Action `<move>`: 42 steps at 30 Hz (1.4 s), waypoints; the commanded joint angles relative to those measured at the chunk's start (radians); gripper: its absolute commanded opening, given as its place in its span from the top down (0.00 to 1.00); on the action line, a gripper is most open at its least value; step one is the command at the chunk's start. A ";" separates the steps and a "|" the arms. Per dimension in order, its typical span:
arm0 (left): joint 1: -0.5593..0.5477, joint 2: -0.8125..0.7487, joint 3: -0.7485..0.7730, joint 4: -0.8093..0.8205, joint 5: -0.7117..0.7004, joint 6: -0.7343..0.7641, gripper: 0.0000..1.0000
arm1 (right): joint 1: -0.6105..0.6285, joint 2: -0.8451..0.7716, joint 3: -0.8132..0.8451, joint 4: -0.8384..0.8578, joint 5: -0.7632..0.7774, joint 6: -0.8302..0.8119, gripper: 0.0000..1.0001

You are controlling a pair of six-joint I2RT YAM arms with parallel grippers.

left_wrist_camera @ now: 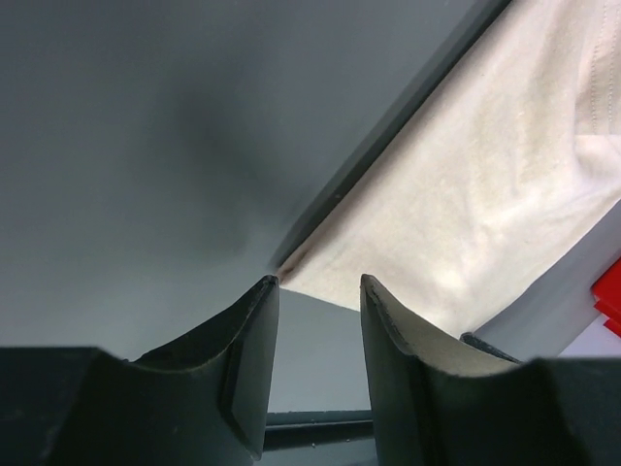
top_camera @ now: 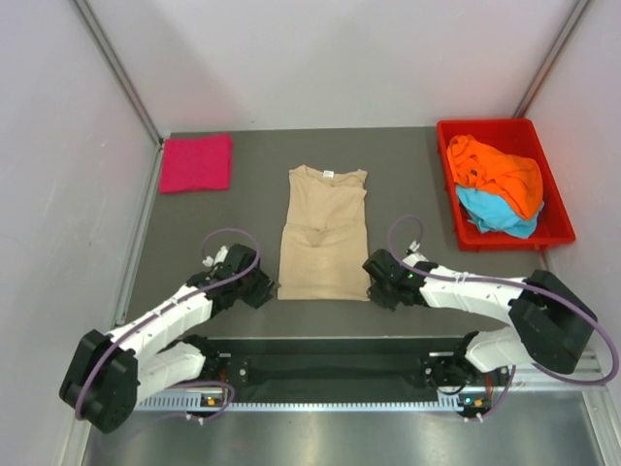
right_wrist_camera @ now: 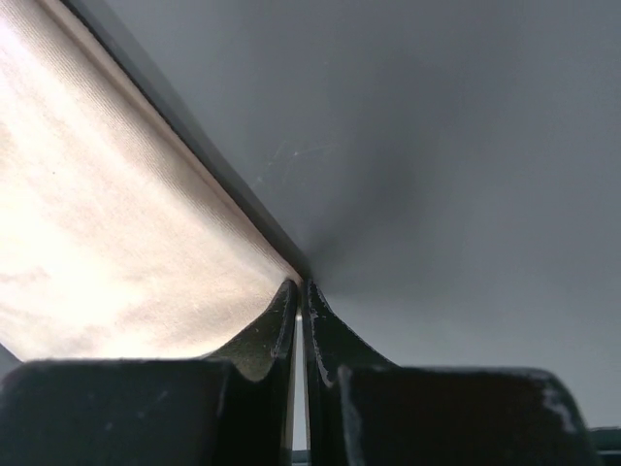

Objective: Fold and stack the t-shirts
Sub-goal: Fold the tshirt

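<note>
The beige t-shirt [top_camera: 323, 233] lies flat mid-table with its sleeves folded in and its neck label at the far end. My left gripper [top_camera: 262, 290] is open at its near left hem corner; in the left wrist view the corner of the cloth [left_wrist_camera: 466, 214] lies just ahead of the gap between the fingers [left_wrist_camera: 318, 280]. My right gripper [top_camera: 375, 282] is shut at the near right hem corner, its tips [right_wrist_camera: 301, 284] pinched on the tip of the cloth [right_wrist_camera: 116, 243]. A folded magenta-pink t-shirt [top_camera: 196, 162] lies at the far left. Orange [top_camera: 500, 173] and light blue [top_camera: 495, 214] t-shirts lie crumpled in the tray.
The red plastic tray [top_camera: 445, 184] stands at the far right; a bit of it shows in the left wrist view [left_wrist_camera: 609, 291]. White walls close in the dark grey table [top_camera: 408, 175] on three sides. A black rail with the arm bases runs along the near edge.
</note>
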State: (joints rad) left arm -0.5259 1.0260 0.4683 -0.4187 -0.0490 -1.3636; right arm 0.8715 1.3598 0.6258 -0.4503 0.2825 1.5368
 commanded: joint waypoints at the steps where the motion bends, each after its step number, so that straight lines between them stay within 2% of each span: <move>1: -0.022 0.017 -0.033 0.093 -0.014 -0.057 0.56 | 0.009 -0.031 -0.031 -0.045 0.081 -0.041 1.00; 7: -0.091 0.036 -0.042 0.104 -0.043 -0.104 0.56 | 0.008 -0.036 -0.032 -0.047 0.081 -0.053 1.00; 11: -0.161 0.037 -0.039 0.095 -0.110 -0.179 0.58 | 0.009 -0.033 -0.037 -0.044 0.078 -0.055 1.00; 19: -0.177 0.074 -0.043 0.038 -0.141 -0.287 0.61 | 0.009 -0.053 -0.041 -0.047 0.083 -0.060 1.00; 25: -0.181 0.149 -0.025 0.072 -0.150 -0.284 0.62 | 0.009 -0.051 -0.046 -0.038 0.080 -0.064 1.00; 28: -0.189 0.174 -0.019 0.070 -0.144 -0.279 0.71 | 0.009 -0.057 -0.052 -0.039 0.083 -0.066 1.00; 29: -0.192 0.177 -0.019 0.072 -0.143 -0.281 0.78 | 0.011 -0.060 -0.054 -0.039 0.084 -0.066 1.00; 32: -0.204 0.171 -0.013 0.040 -0.158 -0.276 0.90 | 0.009 -0.074 -0.057 -0.053 0.095 -0.070 1.00; 33: -0.207 0.160 -0.001 0.026 -0.164 -0.266 1.00 | 0.009 -0.083 -0.058 -0.059 0.101 -0.085 1.00; 42: -0.281 0.083 0.079 -0.026 -0.229 -0.170 1.00 | 0.021 -0.252 -0.118 -0.074 0.132 -0.156 1.00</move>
State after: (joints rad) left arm -0.7807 1.1458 0.5003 -0.4023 -0.2203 -1.5700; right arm 0.8734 1.1694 0.5255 -0.4644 0.3531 1.4307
